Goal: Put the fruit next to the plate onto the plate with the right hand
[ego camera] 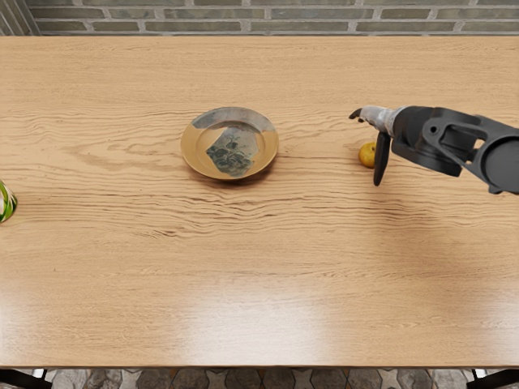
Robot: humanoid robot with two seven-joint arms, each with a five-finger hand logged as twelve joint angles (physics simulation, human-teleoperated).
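Green object (pixel 5 202) at wooden table's (pixel 259 275) left edge, shiny gold plate (pixel 199 151) near centre, small yellow fruit (pixel 367 154) on the table well right of the plate, right hand (pixel 379 130) just beside it, fingers (pixel 381 162) apart, holding nothing.

The setting reads as a home-like dining corner, a simulator's render rather than a photograph. A broad wooden table (pixel 259 284) with strong grain fills nearly the whole view. Behind the table's far edge runs a grey brick wall (pixel 243 16). Below its near edge shows a thin strip of floor tiles (pixel 243 379) in a hexagon pattern. On the table lie household things — a shiny metal plate (pixel 230 143) near its middle and a small yellow fruit (pixel 367 154) toward its right side.
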